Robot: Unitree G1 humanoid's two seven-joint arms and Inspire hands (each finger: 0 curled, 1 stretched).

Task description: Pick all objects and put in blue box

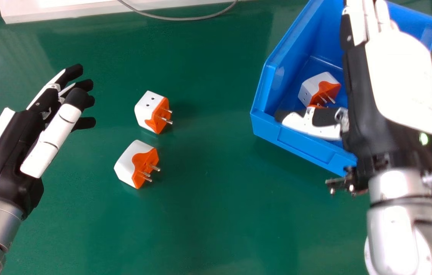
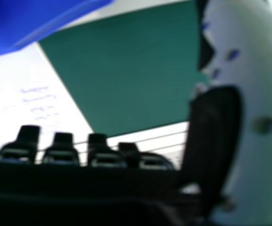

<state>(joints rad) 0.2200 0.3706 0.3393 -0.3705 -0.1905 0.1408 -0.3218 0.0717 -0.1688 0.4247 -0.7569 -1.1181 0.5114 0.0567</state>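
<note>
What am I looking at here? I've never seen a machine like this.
This is a human-shaped robot with two mechanical hands. The head view looks forward and down from its head. Its left hand is at the left, and its right hand is over the blue box. The other picture comes from a camera at the right hand: the dark fingertips are its own, with its thumb at the right.

On the green tabletop lie two white-and-orange plug adapters, their metal pins showing. At least one more adapter is inside the box. I see nothing held in either hand.
</note>
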